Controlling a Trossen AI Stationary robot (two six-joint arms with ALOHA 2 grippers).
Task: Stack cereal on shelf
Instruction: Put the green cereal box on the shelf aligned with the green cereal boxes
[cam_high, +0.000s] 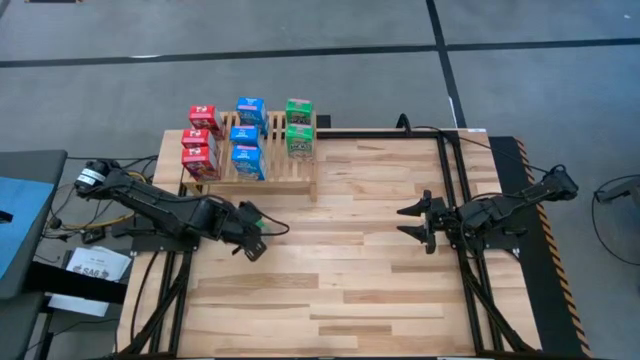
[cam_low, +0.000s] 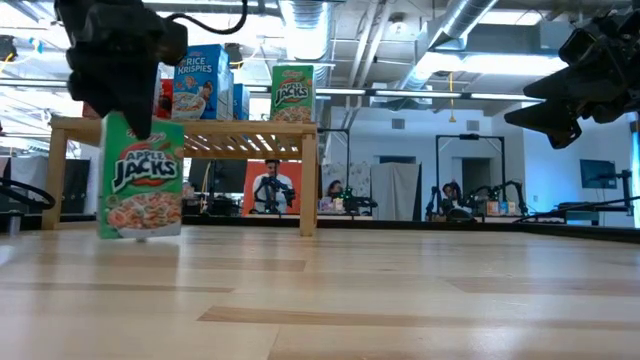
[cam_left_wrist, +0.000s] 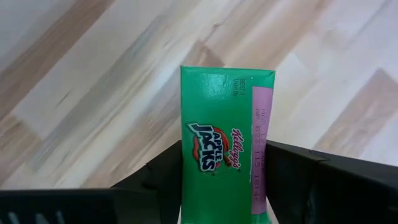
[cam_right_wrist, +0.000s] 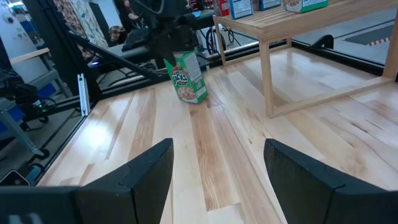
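The left gripper (cam_left_wrist: 227, 174) has its jaws closed on the top of a green box (cam_low: 140, 178), which stands upright at the left of the low view, its base at or just off the tabletop (cam_high: 350, 260); I cannot tell which. The shelf (cam_high: 265, 178) sits upper left of centre in the high view, with eight boxes already on it. The right gripper (cam_high: 412, 222) waits at centre right, jaws apart and empty.

The grip is only on the box's top edge, so the box could swing or slip on the way to the shelf. The free slot looks tight beside the two green boxes (cam_high: 298, 128); a tilted approach could knock them over.
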